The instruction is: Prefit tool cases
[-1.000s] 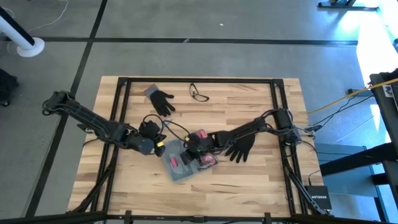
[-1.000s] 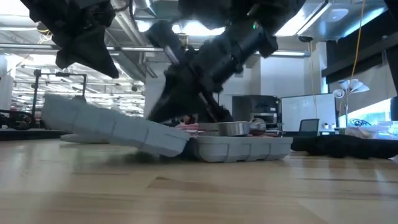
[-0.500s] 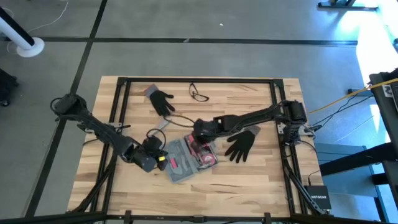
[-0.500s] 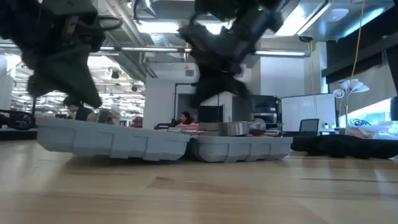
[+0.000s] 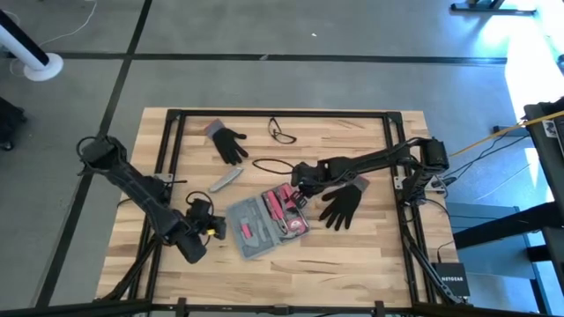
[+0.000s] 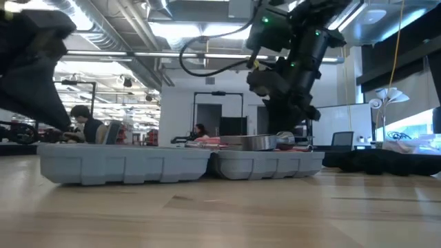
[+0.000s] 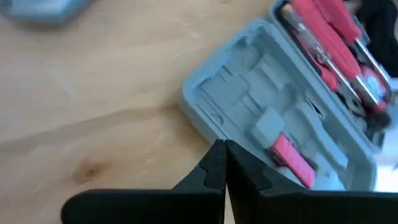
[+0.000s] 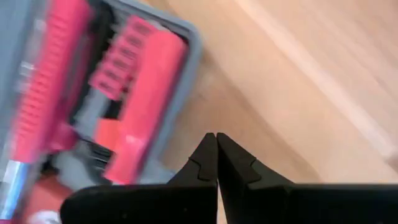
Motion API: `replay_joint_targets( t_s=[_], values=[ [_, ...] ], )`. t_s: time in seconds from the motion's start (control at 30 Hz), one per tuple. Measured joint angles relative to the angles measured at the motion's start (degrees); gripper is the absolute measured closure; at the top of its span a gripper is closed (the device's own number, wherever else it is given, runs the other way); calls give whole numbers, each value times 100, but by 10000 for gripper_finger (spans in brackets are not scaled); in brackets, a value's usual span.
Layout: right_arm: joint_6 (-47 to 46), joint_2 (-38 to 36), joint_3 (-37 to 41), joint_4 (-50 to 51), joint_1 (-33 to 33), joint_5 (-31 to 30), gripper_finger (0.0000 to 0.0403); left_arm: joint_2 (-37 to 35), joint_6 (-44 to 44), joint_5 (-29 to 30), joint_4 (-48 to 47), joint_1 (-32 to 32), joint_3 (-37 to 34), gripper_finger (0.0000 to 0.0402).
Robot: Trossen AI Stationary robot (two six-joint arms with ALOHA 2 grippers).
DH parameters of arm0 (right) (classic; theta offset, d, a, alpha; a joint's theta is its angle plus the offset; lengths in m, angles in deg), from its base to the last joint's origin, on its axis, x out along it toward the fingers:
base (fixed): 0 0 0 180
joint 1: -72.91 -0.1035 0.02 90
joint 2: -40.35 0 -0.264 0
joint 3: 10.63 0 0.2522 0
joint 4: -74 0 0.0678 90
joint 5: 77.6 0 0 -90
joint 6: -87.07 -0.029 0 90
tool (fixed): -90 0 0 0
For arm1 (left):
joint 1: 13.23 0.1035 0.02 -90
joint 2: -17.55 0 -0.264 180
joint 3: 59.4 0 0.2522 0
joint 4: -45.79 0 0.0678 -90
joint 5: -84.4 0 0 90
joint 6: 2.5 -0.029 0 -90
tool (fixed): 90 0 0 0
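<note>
The tool case (image 5: 268, 224) lies open and flat near the middle of the worktop (image 5: 352, 264), both halves facing up, pink-handled tools in the half toward 3 o'clock. The left tool (image 5: 214, 227), pressed together and holding nothing, sits just off the case's 9 o'clock edge. The right tool (image 5: 300, 184), also pressed together and empty, is above the case's 1 o'clock corner, beside a black glove (image 5: 340, 205).

Left arm bent low near table's front-left, left gripper (image 7: 221, 163) fingers pressed together, empty. Right arm stretched from right edge toward table centre, right gripper (image 8: 216, 155) raised off surface, fingers together, empty.
</note>
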Motion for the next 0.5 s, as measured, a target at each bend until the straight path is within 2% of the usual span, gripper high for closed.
replay_joint_targets(
  t_s=[0.07, 0.17, 0.27, 0.5],
  values=[
    [-170, 25, 116, -264, -3, 3, 403, 97, 175, -54, 301, 27, -154, 401],
    [-275, 33, 130, -588, -4, -1, 403, 267, 335, -103, 1290, 118, -423, 401],
    [-347, 24, 122, -702, -6, -47, 403, 507, 117, -375, 1918, 238, -563, 401],
    [-467, 204, 128, -618, -30, -63, 403, 641, 117, -617, 2021, 486, -575, 402]
  ],
)
